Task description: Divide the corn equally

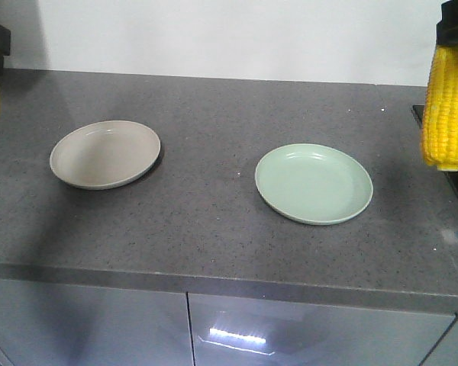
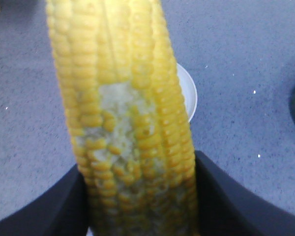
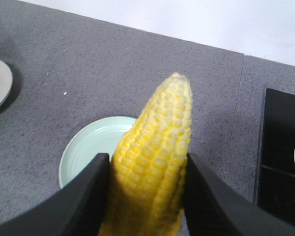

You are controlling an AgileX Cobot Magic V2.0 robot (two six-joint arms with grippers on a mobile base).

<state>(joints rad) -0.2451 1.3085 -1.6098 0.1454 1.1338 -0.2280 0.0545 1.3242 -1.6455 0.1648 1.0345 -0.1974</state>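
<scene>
— Counter [image 1: 214, 221], grey and speckled, fills most of the front view, doesn't it?
— Yes, with glossy cabinet doors [image 1: 313, 335] under its front edge and a black hob [image 3: 280, 147] set into its right end.
— And on it?
— Two plates, well apart: a beige plate [image 1: 104, 154] to the left, a pale green plate [image 1: 314, 183] to the right.
— Where is the corn?
— Off the counter, one cob in each gripper. The right cob [image 1: 447, 107] hangs upright at the right edge of the front view, beyond the green plate. In the right wrist view its tapered tip sits above that plate's far rim.
— The left cob [image 2: 123, 98]?
— Only a sliver shows at the far left edge of the front view. Up close it has a pale patch where kernels are gone, and the beige plate peeks out behind it.
— The grippers themselves?
— The right gripper [image 3: 146, 167] is clamped on the right cob, black fingers [image 3: 88, 201] pressed to either side. The left gripper [image 2: 140, 196] grips the left cob the same way.
</scene>
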